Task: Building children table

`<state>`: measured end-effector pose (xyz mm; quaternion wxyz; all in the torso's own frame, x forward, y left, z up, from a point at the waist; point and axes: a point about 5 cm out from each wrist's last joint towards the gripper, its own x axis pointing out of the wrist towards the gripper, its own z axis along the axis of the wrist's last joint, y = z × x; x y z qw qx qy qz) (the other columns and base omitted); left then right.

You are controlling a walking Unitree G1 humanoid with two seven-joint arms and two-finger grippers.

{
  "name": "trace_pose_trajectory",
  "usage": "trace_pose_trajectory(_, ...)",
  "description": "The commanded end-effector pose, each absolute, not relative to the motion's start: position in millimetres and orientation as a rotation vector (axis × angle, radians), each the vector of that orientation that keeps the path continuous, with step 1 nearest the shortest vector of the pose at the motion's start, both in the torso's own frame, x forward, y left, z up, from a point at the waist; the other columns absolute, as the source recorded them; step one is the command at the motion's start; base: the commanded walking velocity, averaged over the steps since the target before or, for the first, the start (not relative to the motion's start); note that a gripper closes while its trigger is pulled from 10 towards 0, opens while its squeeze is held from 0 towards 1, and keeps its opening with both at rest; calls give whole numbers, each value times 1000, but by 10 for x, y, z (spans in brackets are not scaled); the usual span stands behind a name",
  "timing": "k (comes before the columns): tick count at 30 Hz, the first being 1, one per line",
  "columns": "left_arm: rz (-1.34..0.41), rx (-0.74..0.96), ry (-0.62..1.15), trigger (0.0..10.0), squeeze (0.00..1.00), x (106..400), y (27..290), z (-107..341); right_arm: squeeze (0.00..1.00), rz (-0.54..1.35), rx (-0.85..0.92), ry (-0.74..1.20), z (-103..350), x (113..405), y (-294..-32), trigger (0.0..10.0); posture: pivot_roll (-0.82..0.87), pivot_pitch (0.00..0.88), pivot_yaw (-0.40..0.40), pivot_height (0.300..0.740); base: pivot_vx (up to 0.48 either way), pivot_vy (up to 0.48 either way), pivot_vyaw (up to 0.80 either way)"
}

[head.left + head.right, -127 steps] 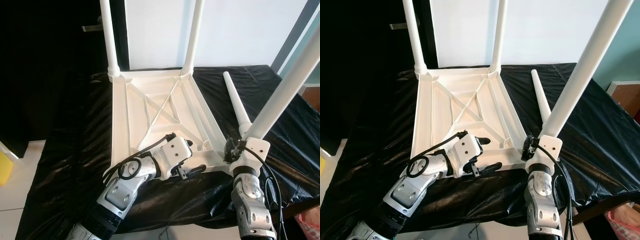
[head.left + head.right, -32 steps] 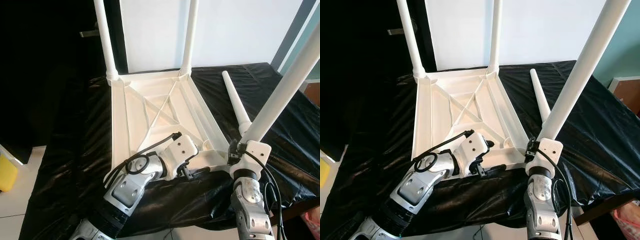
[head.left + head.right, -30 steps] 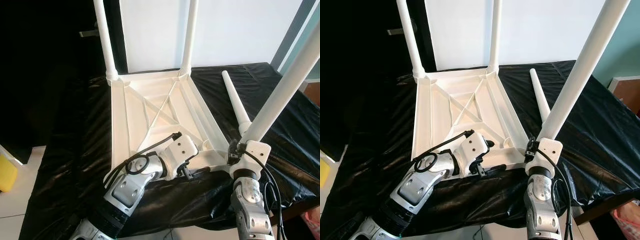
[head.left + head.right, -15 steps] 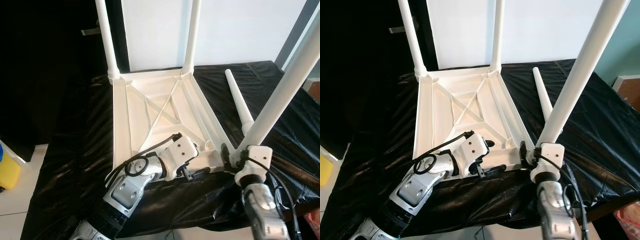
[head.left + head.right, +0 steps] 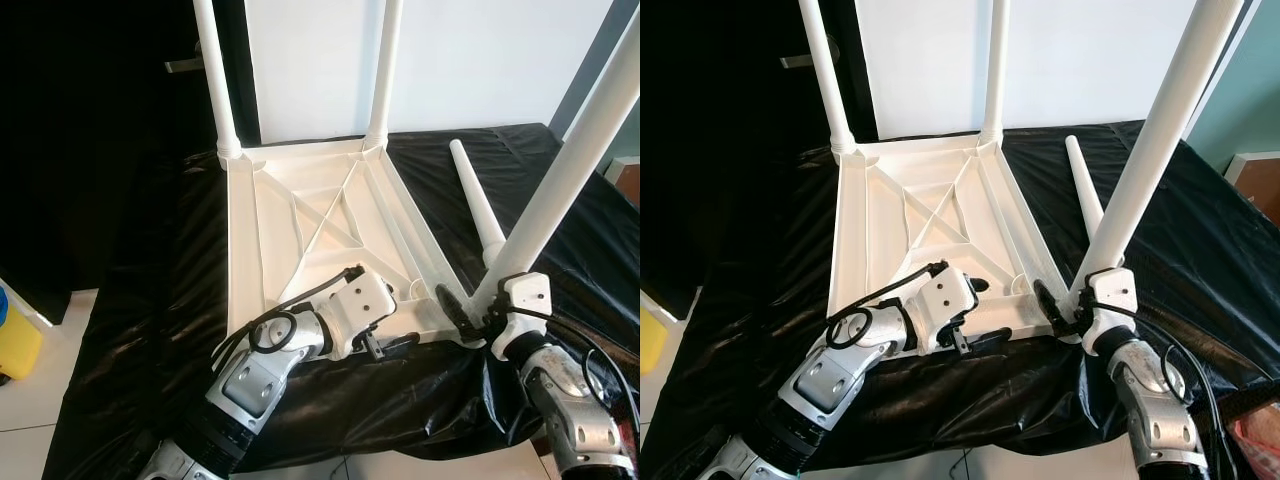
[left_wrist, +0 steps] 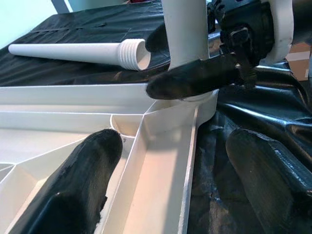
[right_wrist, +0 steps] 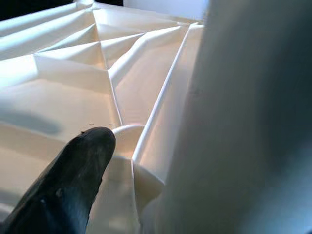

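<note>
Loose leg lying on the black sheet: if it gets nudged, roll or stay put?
The loose leg is a round, tapered tube lying on its side, so it would probably roll, curving toward its narrow end rather than going straight. The wrinkled black sheet may slow it. It looks like hollow white plastic with a threaded end, so likely light and stiff.

I see open black desk (image 5: 150, 330) left of the frame (image 5: 300, 220). Two far legs (image 5: 215, 80) block the back; a loose leg (image 5: 478, 205) lies on the right.

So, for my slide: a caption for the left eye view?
Right gripper seats third leg in upturned table; left gripper hovers open at its edge.
</note>
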<state>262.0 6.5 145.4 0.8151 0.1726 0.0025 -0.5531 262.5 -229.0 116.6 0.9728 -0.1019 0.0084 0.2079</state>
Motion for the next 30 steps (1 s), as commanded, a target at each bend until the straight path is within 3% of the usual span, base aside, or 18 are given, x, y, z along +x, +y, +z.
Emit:
trace_pose_trajectory(1, -1148, 380, 0, 10000, 0, 2656, 62, 1452, 0, 502, -222, 48, 1111, 2639, -2222, 10000, -57, 0, -10, 740, 0, 0, 0)
trace_pose_trajectory(2, -1149, 380, -2, 10000, 0, 2657, 57, 1454, 0, 529, -237, 58, 1104, 2640, -2226, 10000, -57, 0, -10, 740, 0, 0, 0)
trace_pose_trajectory(3, -1152, 378, -5, 10000, 0, 2654, 53, 1460, 0, 543, -247, 69, 1093, 2647, -2241, 3922, -56, 0, -8, 740, 0, 0, 0)
trace_pose_trajectory(4, -1152, 378, -5, 10000, 0, 2654, 53, 1460, 0, 543, -247, 69, 1093, 2647, -2241, 3922, -56, 0, -8, 740, 0, 0, 0)
trace_pose_trajectory(5, -1154, 377, -7, 10000, 0, 2652, 52, 1464, 0, 551, -248, 75, 1084, 2656, -2261, 0, -55, 0, -8, 740, 0, 0, 0)
trace_pose_trajectory(16, -1165, 380, -4, 10000, 0, 2638, 40, 1441, 0, 543, -242, 116, 971, 2630, -2397, 0, -61, 0, -1, 740, 0, 0, 0)
trace_pose_trajectory(18, -1174, 378, -6, 10000, 0, 2626, 19, 1442, 0, 526, -225, 120, 954, 2626, -2419, 549, -65, 0, 1, 740, 0, 0, 0)
trace_pose_trajectory(19, -1179, 379, -8, 10000, 0, 2622, 11, 1441, 0, 497, -207, 116, 957, 2626, -2436, 10000, -67, 0, 3, 740, 0, 0, 0)
trace_pose_trajectory(29, -1182, 380, -8, 10000, 0, 2620, 11, 1437, 0, 404, -157, 66, 1008, 2638, -2430, 10000, -70, 0, 2, 740, 0, 0, 0)
trace_pose_trajectory(30, -1185, 381, -8, 10000, 0, 2611, 9, 1430, 0, 324, -144, 43, 1023, 2639, -2391, 10000, -74, 0, 1, 740, 0, 0, 0)
